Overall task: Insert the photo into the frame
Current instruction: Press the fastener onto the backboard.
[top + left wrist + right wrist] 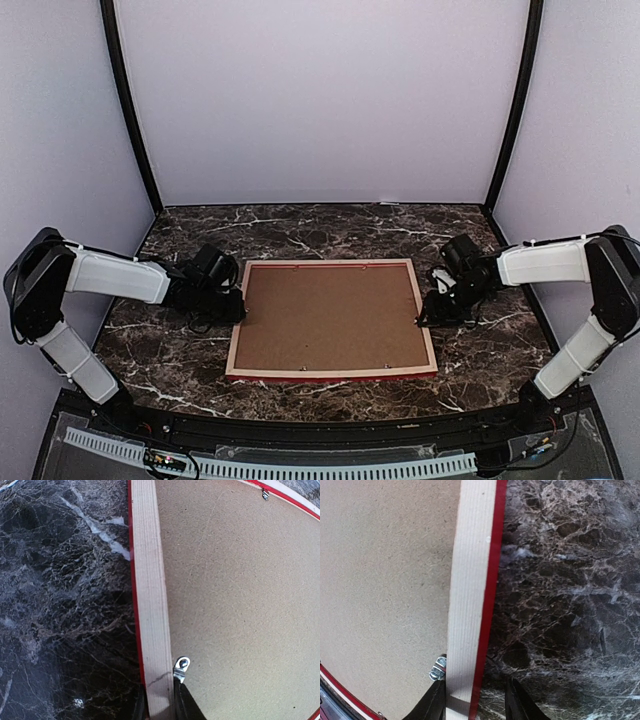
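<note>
On the marble table (180,370) the frame (331,372) lies face down, pale wood back up, with a thin red edge showing round it. It sits between the two arms. A brown board (330,315) fills its opening.

By my judgement the frame is light and stiff but thin, so it may twist or slide on the smooth stone if lifted by one side alone. The short side rails look like the best places to hold it, one arm on each. The board looks rigid and flat, with little edge to catch.

The left gripper (160,712) straddles the left rail, its narrow jaws not yet closed on the wood. The right gripper (472,707) straddles the right rail with a clear gap on the outer side, so it stands loose around the rail rather than gripping it.

Small metal clips (181,667) sit at the rail's inner edge. They are turned over the board.

No view shows the photo. It may lie under the board or off the table, and that cannot be settled. The frame's front face is hidden too.
</note>
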`<control>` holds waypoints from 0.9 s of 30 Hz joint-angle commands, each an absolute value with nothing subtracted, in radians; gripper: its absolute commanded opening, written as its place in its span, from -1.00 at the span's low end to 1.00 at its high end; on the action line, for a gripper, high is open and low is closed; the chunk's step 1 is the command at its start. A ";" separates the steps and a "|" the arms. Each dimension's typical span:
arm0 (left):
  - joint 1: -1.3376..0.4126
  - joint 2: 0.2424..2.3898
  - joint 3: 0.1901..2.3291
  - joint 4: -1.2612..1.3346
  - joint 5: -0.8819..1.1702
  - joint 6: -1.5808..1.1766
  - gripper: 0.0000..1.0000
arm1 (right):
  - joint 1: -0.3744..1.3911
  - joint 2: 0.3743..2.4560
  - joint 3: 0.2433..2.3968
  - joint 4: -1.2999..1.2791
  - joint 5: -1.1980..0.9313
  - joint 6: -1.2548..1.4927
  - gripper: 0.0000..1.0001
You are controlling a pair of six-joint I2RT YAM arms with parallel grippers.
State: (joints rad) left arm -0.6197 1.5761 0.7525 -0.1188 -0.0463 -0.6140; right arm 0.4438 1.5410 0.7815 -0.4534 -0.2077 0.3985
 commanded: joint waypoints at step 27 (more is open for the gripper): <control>-0.651 1.646 0.752 -0.177 -0.016 -0.506 -0.76 | 0.458 1.660 0.869 -0.340 0.044 0.405 -0.05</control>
